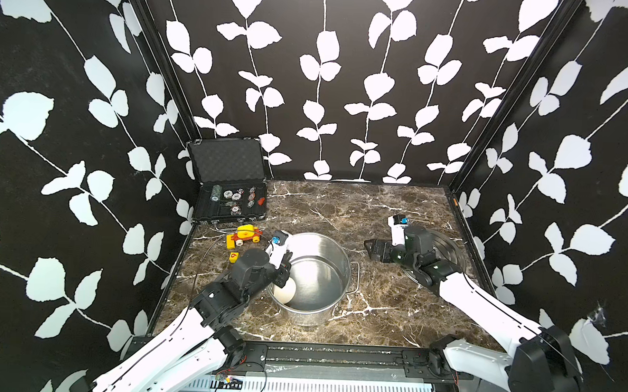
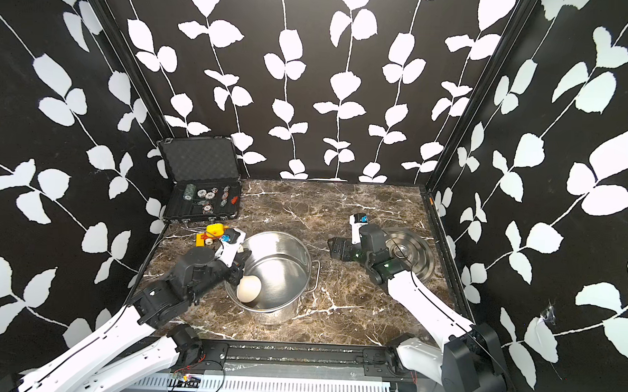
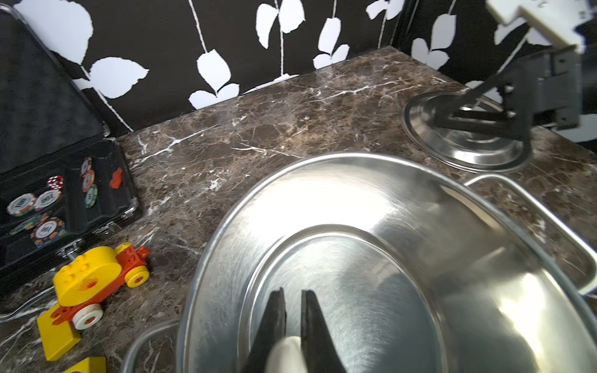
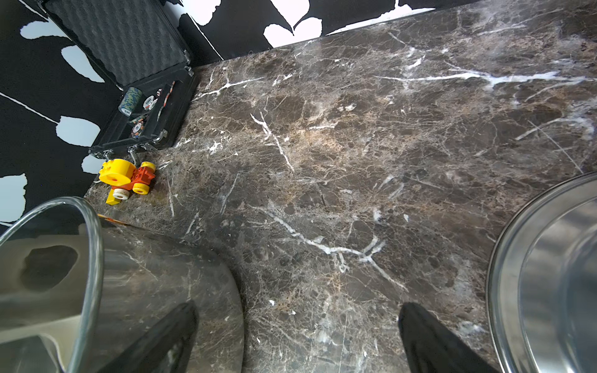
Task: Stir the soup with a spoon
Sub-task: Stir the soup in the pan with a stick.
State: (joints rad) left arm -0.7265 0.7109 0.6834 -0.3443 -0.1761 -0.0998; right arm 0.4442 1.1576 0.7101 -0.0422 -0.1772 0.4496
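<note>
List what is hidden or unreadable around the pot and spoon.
Spoon handle: both top views, covered by the left gripper; the left wrist view shows only a blurred stub.
Pot contents: glare on steel; liquid cannot be told.
Lid: top views, partly under the right arm.
Yellow block digit: too small.

The walls (image 1: 326, 96) are black with a white vine-and-leaf pattern, and the table (image 1: 394, 214) is dark brown marble with white veins. The pot (image 1: 339, 255) and lid (image 1: 454, 252) are bright silver steel, the spoon (image 1: 287, 291) cream-white. The toy car (image 1: 244, 234) is yellow and orange-red with one white wheel and the others yellow; the case (image 1: 227, 165) is black.
</note>
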